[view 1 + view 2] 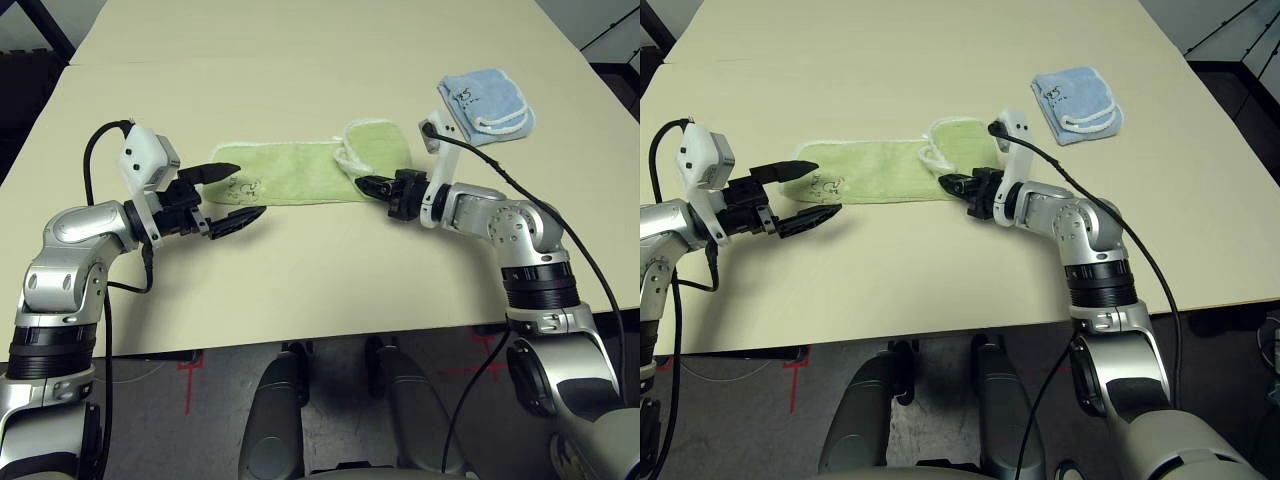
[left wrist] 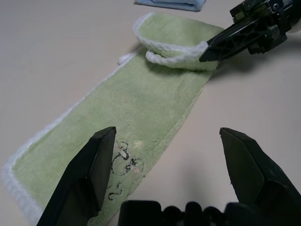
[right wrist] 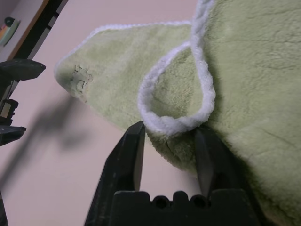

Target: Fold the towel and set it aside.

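The towel [image 1: 290,172] lies flat as a long green strip near the middle of the table [image 1: 300,290], its right end folded back over itself into a rumpled flap. The left gripper [image 1: 228,194] hovers at the strip's left end, fingers wide apart, one above the logo [image 2: 123,165]. The right gripper [image 1: 370,185] sits at the folded end, fingers partly apart around the white-edged fold; one fingertip is hidden behind cloth. A blue cloth [image 1: 487,103] rests toward the far right edge.
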Motion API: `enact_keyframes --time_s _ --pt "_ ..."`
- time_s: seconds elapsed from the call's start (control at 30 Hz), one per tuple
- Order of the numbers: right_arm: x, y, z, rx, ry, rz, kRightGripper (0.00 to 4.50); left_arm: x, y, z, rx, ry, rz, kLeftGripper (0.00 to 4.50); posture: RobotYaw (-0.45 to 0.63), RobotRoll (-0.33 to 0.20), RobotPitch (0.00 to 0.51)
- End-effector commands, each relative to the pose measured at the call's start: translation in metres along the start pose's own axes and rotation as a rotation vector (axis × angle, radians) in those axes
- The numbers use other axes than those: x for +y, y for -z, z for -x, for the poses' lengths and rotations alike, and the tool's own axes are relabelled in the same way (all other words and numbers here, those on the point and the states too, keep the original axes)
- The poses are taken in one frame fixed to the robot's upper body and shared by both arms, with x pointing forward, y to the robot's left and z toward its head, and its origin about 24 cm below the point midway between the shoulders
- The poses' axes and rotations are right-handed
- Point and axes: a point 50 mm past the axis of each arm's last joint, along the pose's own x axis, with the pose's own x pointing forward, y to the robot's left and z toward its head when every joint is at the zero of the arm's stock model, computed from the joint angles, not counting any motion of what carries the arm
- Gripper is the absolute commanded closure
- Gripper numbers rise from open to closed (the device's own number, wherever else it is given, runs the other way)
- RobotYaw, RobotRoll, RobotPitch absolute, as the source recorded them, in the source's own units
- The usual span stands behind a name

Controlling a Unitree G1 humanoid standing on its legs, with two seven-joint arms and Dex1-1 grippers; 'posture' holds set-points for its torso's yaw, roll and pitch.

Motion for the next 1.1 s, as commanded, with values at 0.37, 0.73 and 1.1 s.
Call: enact_keyframes --time_s 0.37,0.73,1.1 --pt "0.024 -0.002 -0.018 0.048 -0.11 0.173 0.03 -0.008 0.005 -0.004 0.006 0.028 0.012 0.0 -0.03 0.0 0.217" --pt "0.011 -0.029 0.016 -0.157 -0.389 0.567 0.03 -0.007 0.01 -0.002 0.01 0.024 0.025 0.0 -0.03 0.0 0.213" --pt "-0.061 -0.028 0.071 -0.03 -0.424 0.809 0.03 -0.002 0.019 0.002 0.009 -0.046 0.105 0.0 -0.03 0.0 0.223"
